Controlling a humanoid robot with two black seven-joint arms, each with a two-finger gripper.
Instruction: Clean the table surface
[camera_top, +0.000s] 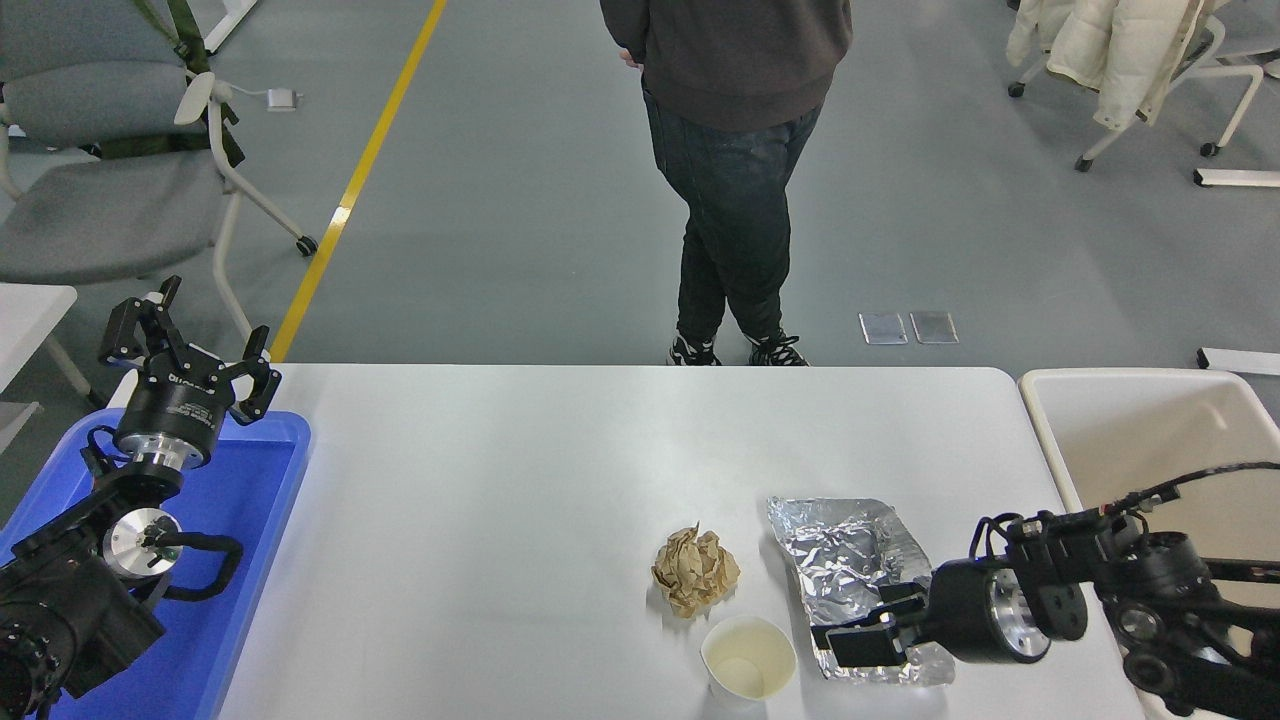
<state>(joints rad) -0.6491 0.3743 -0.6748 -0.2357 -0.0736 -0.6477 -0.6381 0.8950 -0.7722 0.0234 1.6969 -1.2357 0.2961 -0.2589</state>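
1. The white table (500, 520), a wide matte top with rounded corners, fills the lower half of the head view, running from a blue tray (250, 520) at its left end to a beige bin (1040, 420) at its right.
2. Three items lie on its near right part: a crumpled ball of brown paper (696, 570), a white paper cup (748, 658) standing upright just in front of the ball, and a wrinkled sheet of silver foil (845, 550) to the right of both.
3. The right claw (862, 632) reaches in from the lower right and sits low over the near end of the foil, its black fingers (855, 647) held wide apart; they do not have hold of the foil.
4. The left claw (190, 345) is parked at the lower left above the far edge of the blue tray, its fingers spread wide and holding nothing.
5. White lettering runs around the left claw's black body, too small to read.
6. A person (735, 150) in a dark sweatshirt, dark jeans and black-and-white sneakers stands on the grey floor at the table's far side.
7. A yellow line (360, 180) crosses the floor past a grey chair (100, 200) at upper left; a cream jacket (1110, 50) hangs over a chair at upper right.
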